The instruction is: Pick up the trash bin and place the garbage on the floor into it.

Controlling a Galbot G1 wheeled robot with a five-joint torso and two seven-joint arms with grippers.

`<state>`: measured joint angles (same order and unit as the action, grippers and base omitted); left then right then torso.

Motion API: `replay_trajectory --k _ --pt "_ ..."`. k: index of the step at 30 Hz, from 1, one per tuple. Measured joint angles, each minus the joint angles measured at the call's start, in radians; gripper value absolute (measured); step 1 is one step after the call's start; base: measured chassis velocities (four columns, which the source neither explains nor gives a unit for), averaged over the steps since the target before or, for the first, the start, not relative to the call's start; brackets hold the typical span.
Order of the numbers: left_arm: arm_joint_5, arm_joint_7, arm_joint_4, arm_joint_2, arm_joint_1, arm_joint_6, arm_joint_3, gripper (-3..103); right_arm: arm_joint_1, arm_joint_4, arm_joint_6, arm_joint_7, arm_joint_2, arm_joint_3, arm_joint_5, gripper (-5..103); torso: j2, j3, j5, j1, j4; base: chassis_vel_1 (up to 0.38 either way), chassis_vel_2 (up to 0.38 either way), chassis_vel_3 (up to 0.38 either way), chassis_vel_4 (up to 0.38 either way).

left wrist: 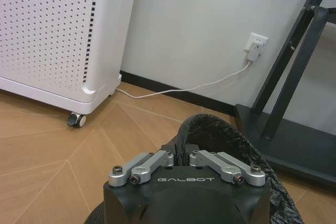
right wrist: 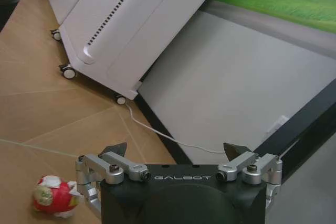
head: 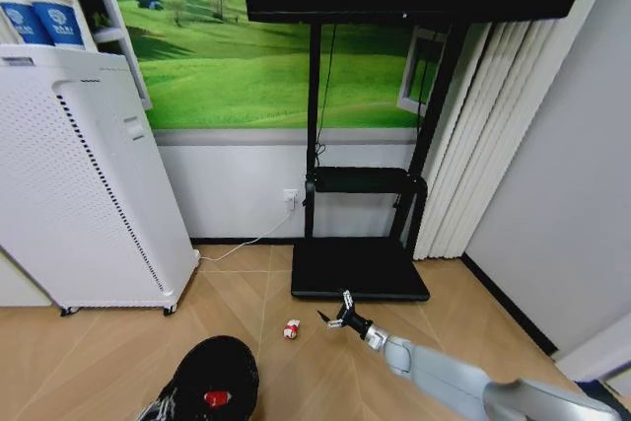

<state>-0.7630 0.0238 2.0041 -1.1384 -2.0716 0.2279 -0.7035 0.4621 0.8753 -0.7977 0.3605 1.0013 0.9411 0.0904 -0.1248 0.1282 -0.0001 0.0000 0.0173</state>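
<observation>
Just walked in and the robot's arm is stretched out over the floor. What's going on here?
The left gripper is shut on the rim of the small black lined trash bin, which already has a small red lump inside. The right gripper is open, reaching low over the wooden floor beside a crumpled red-and-white wrapper still lying there, near the black TV stand base.

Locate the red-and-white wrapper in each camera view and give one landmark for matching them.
Head view: the wrapper lies on the wood floor, in front of the black stand base, beside the open right gripper.
Left wrist view: not in the picture.
Right wrist view: the wrapper lies beside the gripper's fingers.
Shared landmark: the white appliance.
</observation>
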Motion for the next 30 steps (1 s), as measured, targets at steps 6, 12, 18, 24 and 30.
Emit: replay_trajectory --k 6,12,18,24,30 --pt "-0.005 0.0 0.005 -0.002 -0.009 0.0 -0.016 7 -0.023 -0.031 0.0 -0.061 0.038 0.107 0.074 100 0.0 0.0 -0.0002 0.0 0.0003 0.0 0.0 0.0 0.0" --pt "-0.01 0.002 0.005 -0.004 -0.008 0.001 -0.017 7 -0.032 -0.114 0.014 -0.066 0.151 0.163 0.088 100 0.0 0.0 0.0001 0.0 0.0003 0.0 0.0 0.0 0.0" --pt "-0.01 0.003 0.002 -0.006 -0.001 0.001 -0.012 7 -0.019 -0.177 0.048 -0.013 0.261 0.168 0.092 100 0.0 0.0 0.0002 0.0 -0.0003 0.0 0.0 0.0 0.0" --pt "-0.015 0.002 0.002 -0.004 0.002 0.001 -0.016 7 -0.012 -0.215 0.088 0.024 0.302 0.169 0.123 100 0.0 0.0 -0.0003 0.0 0.0004 0.0 0.0 0.0 0.0" --pt "-0.015 0.001 0.0 -0.005 0.008 -0.001 -0.008 7 -0.013 -0.211 0.08 -0.009 0.28 0.172 0.126 100 0.0 0.0 -0.0001 0.0 0.0003 0.0 0.0 0.0 0.0"
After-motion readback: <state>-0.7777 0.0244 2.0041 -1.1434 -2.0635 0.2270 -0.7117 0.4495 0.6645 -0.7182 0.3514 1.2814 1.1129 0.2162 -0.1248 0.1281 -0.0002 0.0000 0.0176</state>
